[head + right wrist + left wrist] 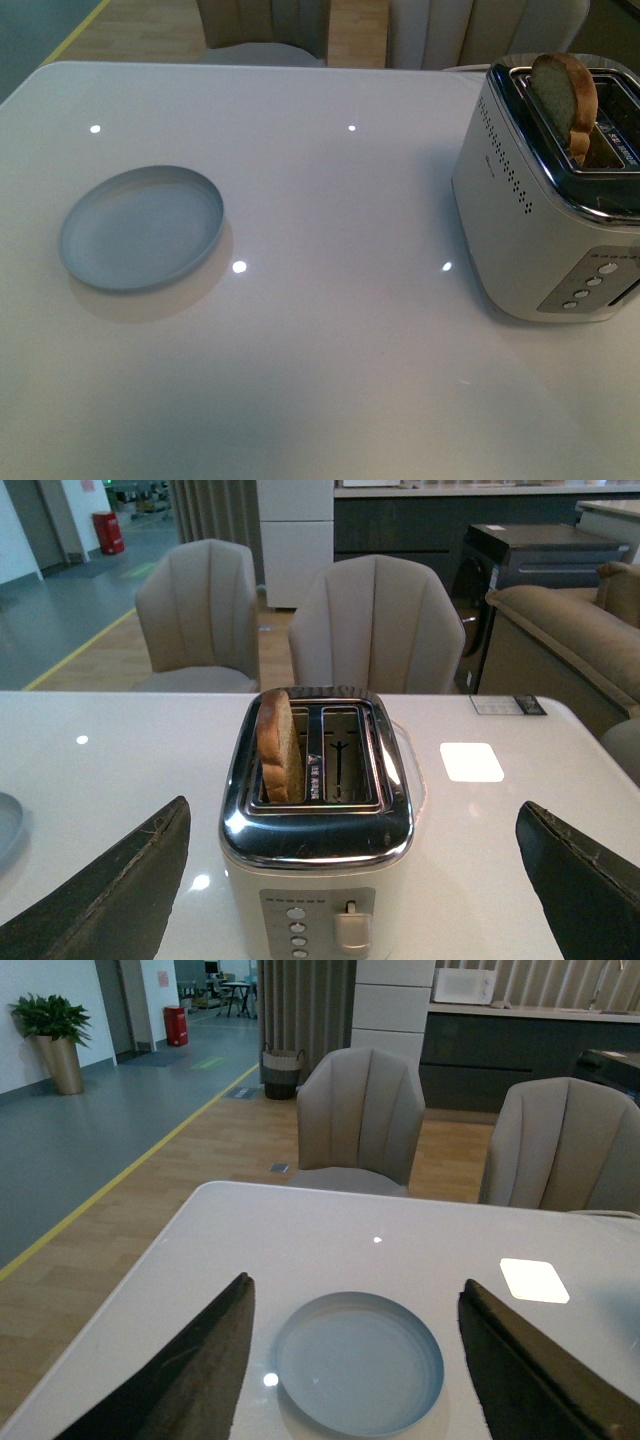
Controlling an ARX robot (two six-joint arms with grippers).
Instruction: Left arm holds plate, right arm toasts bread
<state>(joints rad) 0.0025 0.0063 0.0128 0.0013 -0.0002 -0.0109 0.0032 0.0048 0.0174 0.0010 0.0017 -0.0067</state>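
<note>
The bread stands upright in the left slot of the toaster, far right of the front view, top poking out. The plate lies bare at left centre on the glossy white table, well apart. Left gripper is spread wide with the plate well below its fingers; right gripper is spread clear of the toaster. Beige chairs behind, wooden floor, potted plant upper left.

A glossy white table mirrors ceiling lights. Beyond it, at twelve o'clock, stand two beige ribbed chairs on wood flooring. At ten o'clock lie grey floor, a yellow line, a potted plant and a red bin.
</note>
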